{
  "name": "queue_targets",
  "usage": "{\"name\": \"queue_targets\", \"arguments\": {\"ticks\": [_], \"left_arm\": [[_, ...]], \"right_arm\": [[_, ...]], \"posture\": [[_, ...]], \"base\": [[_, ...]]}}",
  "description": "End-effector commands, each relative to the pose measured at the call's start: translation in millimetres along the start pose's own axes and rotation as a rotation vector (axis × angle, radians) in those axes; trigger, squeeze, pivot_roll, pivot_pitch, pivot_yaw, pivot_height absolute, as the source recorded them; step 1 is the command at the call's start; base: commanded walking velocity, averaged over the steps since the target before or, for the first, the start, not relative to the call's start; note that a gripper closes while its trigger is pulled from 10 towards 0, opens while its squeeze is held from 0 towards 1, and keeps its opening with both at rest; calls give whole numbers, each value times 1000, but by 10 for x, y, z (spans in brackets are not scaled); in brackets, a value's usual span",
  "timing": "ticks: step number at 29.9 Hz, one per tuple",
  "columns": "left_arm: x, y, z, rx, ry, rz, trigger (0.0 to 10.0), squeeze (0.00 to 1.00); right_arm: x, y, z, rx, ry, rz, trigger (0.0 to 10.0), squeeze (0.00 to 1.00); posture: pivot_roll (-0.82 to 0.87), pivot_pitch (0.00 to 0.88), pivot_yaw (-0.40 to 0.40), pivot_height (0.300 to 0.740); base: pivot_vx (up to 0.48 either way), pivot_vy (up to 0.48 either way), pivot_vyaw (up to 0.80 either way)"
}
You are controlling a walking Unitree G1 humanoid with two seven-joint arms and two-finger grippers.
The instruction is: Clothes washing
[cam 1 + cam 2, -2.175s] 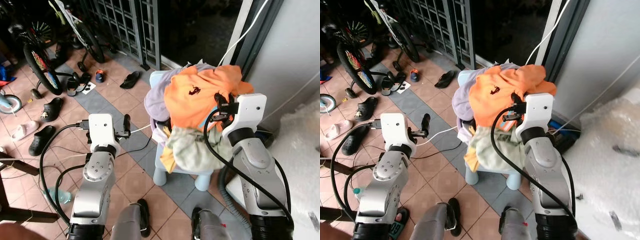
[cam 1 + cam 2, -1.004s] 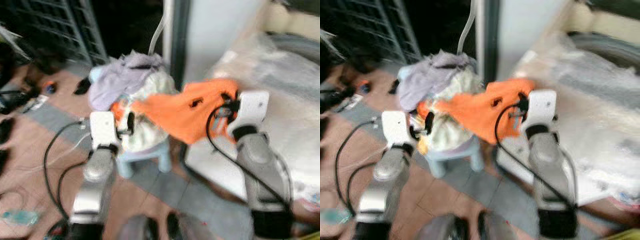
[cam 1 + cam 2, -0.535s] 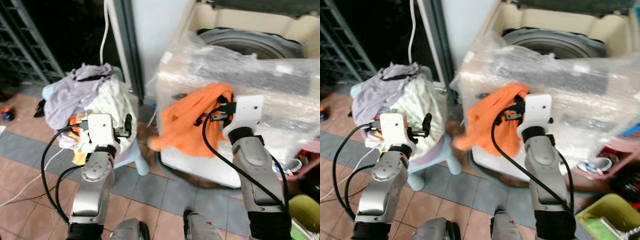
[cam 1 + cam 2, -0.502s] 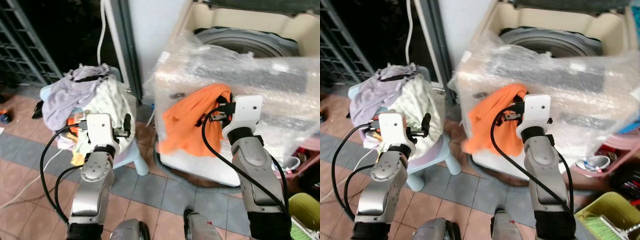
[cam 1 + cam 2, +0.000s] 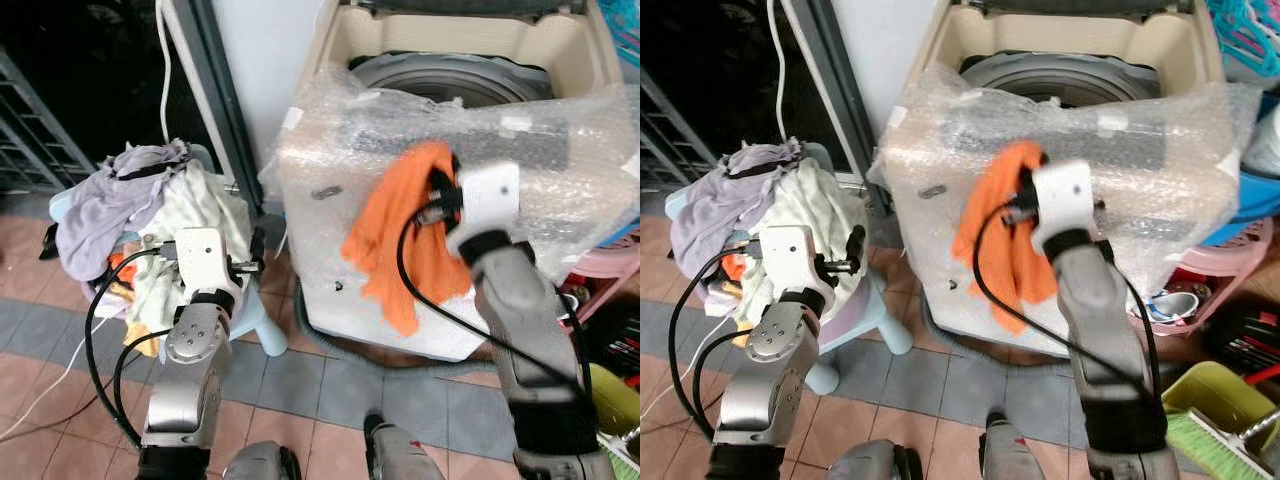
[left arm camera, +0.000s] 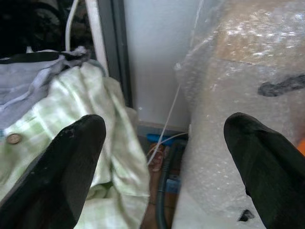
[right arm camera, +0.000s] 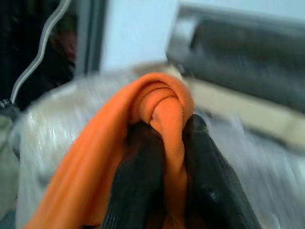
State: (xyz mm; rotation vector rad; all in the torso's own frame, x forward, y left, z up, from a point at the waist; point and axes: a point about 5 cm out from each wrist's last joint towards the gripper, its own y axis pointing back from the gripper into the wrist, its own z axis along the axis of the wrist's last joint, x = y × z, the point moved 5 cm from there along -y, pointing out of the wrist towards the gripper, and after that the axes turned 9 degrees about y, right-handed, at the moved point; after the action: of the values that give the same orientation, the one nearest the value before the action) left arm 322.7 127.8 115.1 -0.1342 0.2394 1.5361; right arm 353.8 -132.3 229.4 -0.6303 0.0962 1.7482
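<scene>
My right gripper (image 5: 438,192) is shut on an orange shirt (image 5: 397,240), which hangs down in front of the bubble-wrapped washing machine (image 5: 330,210). The right wrist view shows the orange shirt (image 7: 164,114) bunched between the black fingers (image 7: 205,176). The machine's lid is up and its drum (image 5: 455,75) lies open behind the raised gripper. My left gripper (image 5: 258,250) is open, held low beside the pile of clothes (image 5: 135,200) on a pale blue stool (image 5: 265,325). In the left wrist view a green checked shirt (image 6: 102,143) lies between and beyond the spread fingers (image 6: 71,167).
A dark doorway with a metal grille (image 5: 40,120) is behind the stool. A grey drain hose (image 5: 330,345) runs on the tiled floor by the machine's base. To the right are a pink basket (image 5: 1200,290), a green bin (image 5: 1210,400) and a brush (image 5: 1240,440).
The view has swung right, toward the washing machine. My right gripper has lifted the orange shirt higher against the machine's front. The left arm has moved along with the view.
</scene>
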Motion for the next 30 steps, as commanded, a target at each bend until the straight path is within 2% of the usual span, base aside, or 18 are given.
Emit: {"name": "queue_targets", "arguments": {"ticks": [1, 3, 5, 6, 8, 10, 12, 14, 16, 18, 21, 23, 24, 27, 28, 29, 30], "left_arm": [[40, 8, -3, -2, 5, 15, 10000, 0], [29, -4, -5, -3, 5, 12, 10000, 0], [19, -11, -3, -4, 6, 9, 10000, 0], [2, -21, 3, -9, 8, 4, 10000, 0], [-7, -27, 6, -11, 9, 2, 10000, 0], [-29, -41, 16, -17, 10, -2, 10000, 0], [-28, -43, 34, -24, 11, -2, 10000, 0], [-4, -36, 38, -27, 12, 6, 10000, 0], [28, -23, 19, -25, 13, 20, 10000, 0], [27, -17, 7, -23, 14, 22, 10000, 0], [18, -12, -3, -21, 15, 22, 10000, 0], [-10, -12, -9, -17, 25, 24, 10000, 0], [-10, -12, -9, -17, 25, 24, 10000, 0], [-21, -7, -20, -10, 23, 18, 10000, 0], [-8, -5, -24, -8, 21, 21, 10000, 0], [7, -4, -27, -6, 18, 25, 10000, 0], [28, -1, -31, -4, 15, 31, 10000, 0]], "right_arm": [[13, -81, 170, -79, 14, 34, 10000, 0], [-119, -296, 369, -149, 42, 33, 10000, 0], [-212, -436, 513, -194, 66, 27, 10000, 0], [-348, -598, 650, -225, 90, 7, 10000, 0], [-405, -651, 688, -230, 93, -4, 10000, 0], [-655, -801, 778, -228, 106, -66, 10000, 0], [-984, -906, 839, -203, 90, -160, 10000, 0], [-1314, -943, 872, -174, 90, -273, 10000, 0], [-1647, -905, 912, -157, 112, -396, 10000, 0], [-1750, -870, 906, -153, 135, -441, 10000, 0], [-1764, -852, 832, -134, 116, -445, 10000, 0], [-1606, -835, 559, -67, 92, -397, 10000, 0], [-1606, -835, 559, -67, 92, -397, 10000, 0], [-1319, -731, 58, 48, 42, -330, 10000, 0], [-1251, -670, -76, 79, 29, -321, 10000, 835], [-1178, -601, -198, 107, 14, -311, 10000, 1000], [-1084, -486, -334, 140, 15, -299, 10000, 1000]], "posture": [[-59, 99, 108, 740], [-64, 89, 106, 740], [-64, 89, 106, 740], [-66, 85, 106, 740], [-63, 80, 103, 740], [-52, 72, 95, 740], [-50, 71, 91, 740], [-50, 69, 89, 740], [-51, 67, 82, 740], [-52, 67, 81, 740], [-53, 67, 82, 740], [-52, 69, 83, 740], [-52, 69, 83, 740], [-52, 76, 86, 740], [-51, 77, 86, 740], [-51, 77, 86, 740], [-49, 80, 84, 740]], "base": [[0, 0, 0], [122, 0, 0], [246, 0, 0], [319, 0, 0], [319, 0, 0], [354, 0, 0], [356, 0, 0], [362, 0, 0], [358, 0, 0], [358, 0, 0], [225, 0, 0], [0, 0, 0], [0, 0, 0], [0, 0, 0], [0, 0, 0], [0, 0, 0], [0, 0, 0]]}}
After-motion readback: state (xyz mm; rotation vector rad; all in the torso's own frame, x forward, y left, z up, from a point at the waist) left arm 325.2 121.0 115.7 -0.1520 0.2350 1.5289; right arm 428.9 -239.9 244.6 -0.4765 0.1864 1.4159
